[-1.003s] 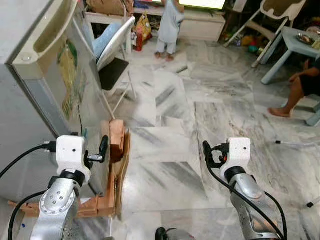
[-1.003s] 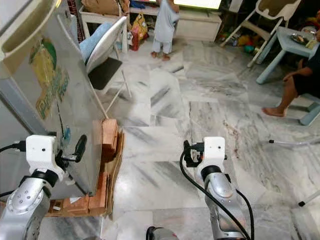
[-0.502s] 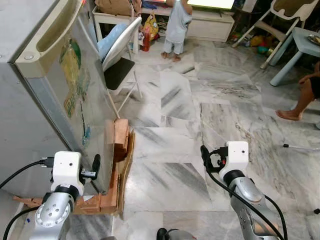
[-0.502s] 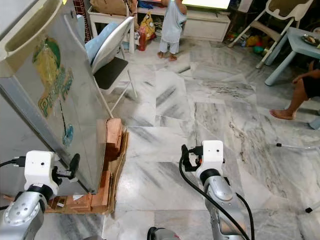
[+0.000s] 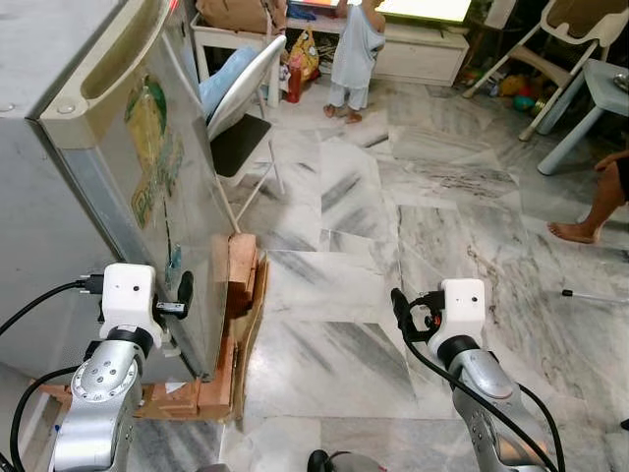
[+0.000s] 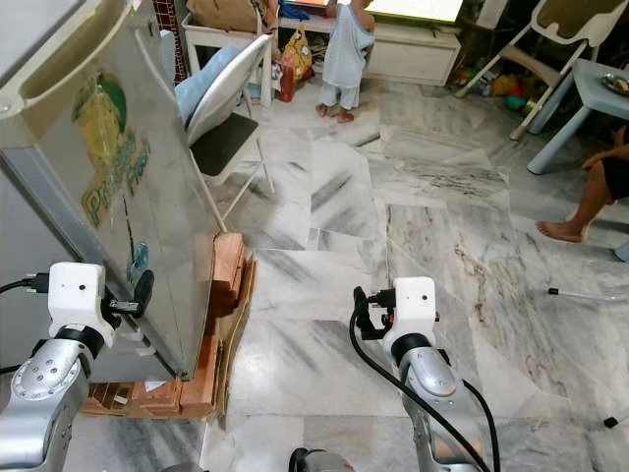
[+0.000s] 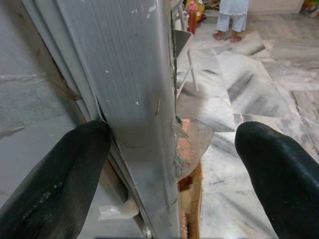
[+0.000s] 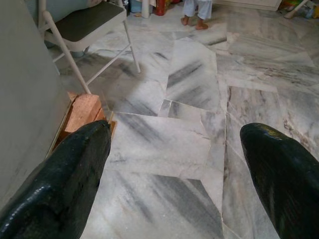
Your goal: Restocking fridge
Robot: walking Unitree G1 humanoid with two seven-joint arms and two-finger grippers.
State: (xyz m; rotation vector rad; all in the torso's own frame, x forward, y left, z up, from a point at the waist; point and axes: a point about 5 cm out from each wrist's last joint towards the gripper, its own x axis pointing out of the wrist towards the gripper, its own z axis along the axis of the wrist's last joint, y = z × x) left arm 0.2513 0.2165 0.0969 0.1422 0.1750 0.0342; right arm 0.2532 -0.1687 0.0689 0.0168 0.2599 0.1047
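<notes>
Straddling the fridge door (image 7: 144,99) edge, the left gripper (image 7: 169,164) has jaws spread wide; right gripper (image 8: 174,174) likewise gapes.

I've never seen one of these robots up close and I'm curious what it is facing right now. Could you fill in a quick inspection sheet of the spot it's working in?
Surface: grey-veined marble floor.
Job's things: silver fridge, its door edge between the left gripper's fingers; it stands on wooden blocks. No groceries seen.
Clutter: folding chair behind the fridge; toys near the far wall.
Grippers: left gripper open, straddling the door edge; right gripper open, over bare floor, holding nothing.
Cables: black leads run along both arms, one looping by the right wrist.
Surroundings: a small person stands by a low cabinet; a seated person's leg near a light blue table.
</notes>
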